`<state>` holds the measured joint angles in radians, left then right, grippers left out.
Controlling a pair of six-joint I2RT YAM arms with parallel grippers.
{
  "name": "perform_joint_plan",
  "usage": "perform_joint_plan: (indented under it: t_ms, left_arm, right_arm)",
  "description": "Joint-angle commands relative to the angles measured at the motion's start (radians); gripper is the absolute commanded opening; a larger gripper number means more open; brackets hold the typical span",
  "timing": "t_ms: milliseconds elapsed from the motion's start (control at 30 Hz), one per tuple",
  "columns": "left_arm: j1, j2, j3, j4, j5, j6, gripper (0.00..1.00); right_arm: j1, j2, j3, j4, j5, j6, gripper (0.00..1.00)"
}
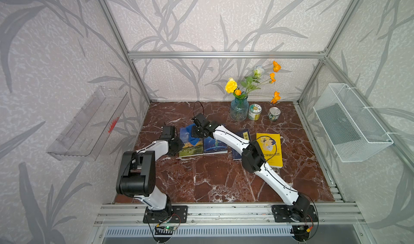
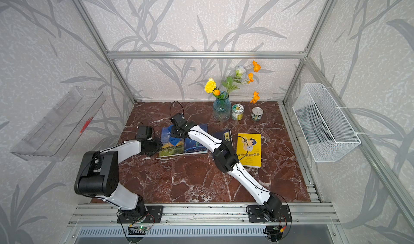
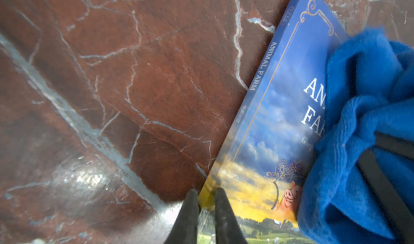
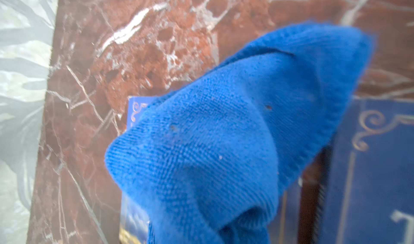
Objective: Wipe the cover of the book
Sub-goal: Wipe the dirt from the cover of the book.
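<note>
The red marble desk (image 1: 212, 182) lies bare along its near edge. Left of its middle, about halfway to the far edge, the Animal Farm book (image 3: 268, 130) lies flat with its cover up, the leftmost in a row of four books. The left hand (image 3: 207, 200) has its fingers pressed nearly together. The book's near spine corner sits in the narrow gap, seemingly pinched, though the wrist view shows only the fingertips.

The right hand (image 1: 196, 135), reaching in from the near right corner, is clamped on a bunched blue cloth (image 4: 224, 142). The cloth rests on the far right part of that cover and hides some of the title.

Just beside the book lies a second blue book (image 1: 214, 145), with a thin strip of desk between them. Further right are a small dark blue book (image 1: 244, 135) and a yellow book (image 1: 272, 146).

Along the far edge, toward the right corner, stand a blue glass vase (image 1: 239, 110) of flowers (image 1: 230, 86), a green-labelled can (image 1: 255, 112) and a silver-topped can (image 1: 274, 114).
</note>
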<state>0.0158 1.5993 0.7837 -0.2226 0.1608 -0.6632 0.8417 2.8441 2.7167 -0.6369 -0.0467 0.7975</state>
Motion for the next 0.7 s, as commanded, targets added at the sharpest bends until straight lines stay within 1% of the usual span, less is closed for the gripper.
perform_joint_plan:
  t_ms: [0, 67, 133, 200, 300, 367, 467, 567, 667]
  left_arm:
    - [-0.011, 0.024, -0.047, -0.119, 0.016, 0.013, 0.16]
    - [-0.012, 0.024, -0.047, -0.119, 0.015, 0.013, 0.16]
    - [-0.011, 0.025, -0.047, -0.118, 0.016, 0.013, 0.16]
    - [-0.013, 0.025, -0.048, -0.118, 0.016, 0.013, 0.16]
    - [-0.012, 0.025, -0.048, -0.119, 0.013, 0.013, 0.16]
    - [-0.012, 0.025, -0.049, -0.119, 0.015, 0.013, 0.16]
    - [-0.013, 0.027, -0.046, -0.121, 0.017, 0.013, 0.16]
    - [-0.013, 0.026, -0.046, -0.120, 0.017, 0.013, 0.16]
    - [-0.013, 0.027, -0.049, -0.121, 0.016, 0.012, 0.16]
  right_arm:
    - [0.001, 0.109, -0.028, -0.092, -0.002, 0.061, 0.00]
    - [-0.004, 0.090, -0.081, -0.038, -0.012, 0.096, 0.00]
    - [-0.013, 0.063, -0.132, -0.011, -0.028, 0.102, 0.00]
    - [-0.022, 0.031, -0.182, -0.029, -0.036, 0.075, 0.00]
    - [-0.030, -0.034, -0.262, -0.103, -0.013, 0.002, 0.00]
    - [-0.029, -0.087, -0.350, -0.126, -0.003, -0.036, 0.00]
    - [-0.018, -0.168, -0.499, -0.106, 0.020, -0.077, 0.00]
    - [-0.010, -0.232, -0.615, -0.068, 0.047, -0.087, 0.00]
    - [-0.013, -0.251, -0.655, -0.019, 0.048, -0.079, 0.00]
